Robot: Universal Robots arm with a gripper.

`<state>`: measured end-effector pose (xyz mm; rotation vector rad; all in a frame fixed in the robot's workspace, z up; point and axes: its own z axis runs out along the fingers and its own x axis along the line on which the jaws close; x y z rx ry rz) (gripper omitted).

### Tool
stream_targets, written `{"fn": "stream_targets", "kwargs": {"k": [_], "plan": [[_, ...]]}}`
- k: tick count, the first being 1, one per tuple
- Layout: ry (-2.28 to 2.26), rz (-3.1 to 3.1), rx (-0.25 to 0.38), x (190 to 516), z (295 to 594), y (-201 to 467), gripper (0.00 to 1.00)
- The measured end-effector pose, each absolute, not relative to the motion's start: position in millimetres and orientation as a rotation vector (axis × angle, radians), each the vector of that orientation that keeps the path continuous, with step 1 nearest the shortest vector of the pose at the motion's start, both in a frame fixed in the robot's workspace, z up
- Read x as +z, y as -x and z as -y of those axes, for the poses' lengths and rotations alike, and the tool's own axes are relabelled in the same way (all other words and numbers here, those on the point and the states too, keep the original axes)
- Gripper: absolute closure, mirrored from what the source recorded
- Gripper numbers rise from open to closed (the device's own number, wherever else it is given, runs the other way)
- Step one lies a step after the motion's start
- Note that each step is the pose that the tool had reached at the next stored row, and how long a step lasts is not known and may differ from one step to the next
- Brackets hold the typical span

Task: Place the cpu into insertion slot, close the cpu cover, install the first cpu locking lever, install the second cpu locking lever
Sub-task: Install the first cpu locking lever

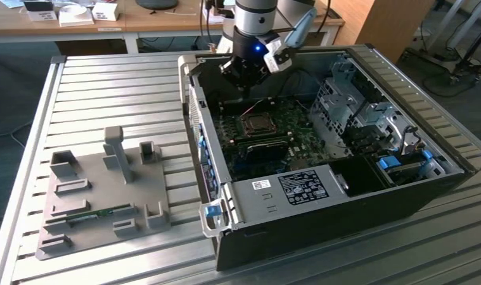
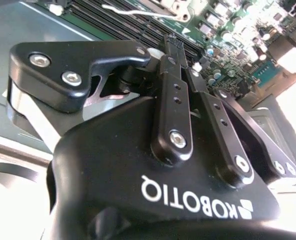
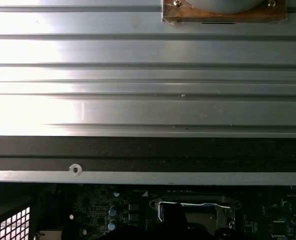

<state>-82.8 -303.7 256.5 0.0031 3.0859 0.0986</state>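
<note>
1. Gripper (image 1: 246,88), black, two-fingered, clenched with nothing seen in its grip; hangs above far part of green motherboard (image 1: 296,136) inside open black computer case (image 1: 304,231).
2. Small silvery hinged frame plate, cpu cover (image 1: 256,123), apparently lowered at motherboard centre, just nearer than gripper, within reach for lever work.
3. Presence of cpu beneath: cannot tell.

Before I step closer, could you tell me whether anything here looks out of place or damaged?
Nothing stands out. The open computer case sits flat on the slatted table, the gripper hangs just beyond the cpu socket, and the grey fixture tray lies flat beside the case. No spill or damage shows.
</note>
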Motion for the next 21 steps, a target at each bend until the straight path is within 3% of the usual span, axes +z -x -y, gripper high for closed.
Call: {"fn": "stream_targets", "kwargs": {"k": [21], "plan": [[-0.005, -3.086, 0.12, 255.0, 307.0, 76.4, 0.89]]}}
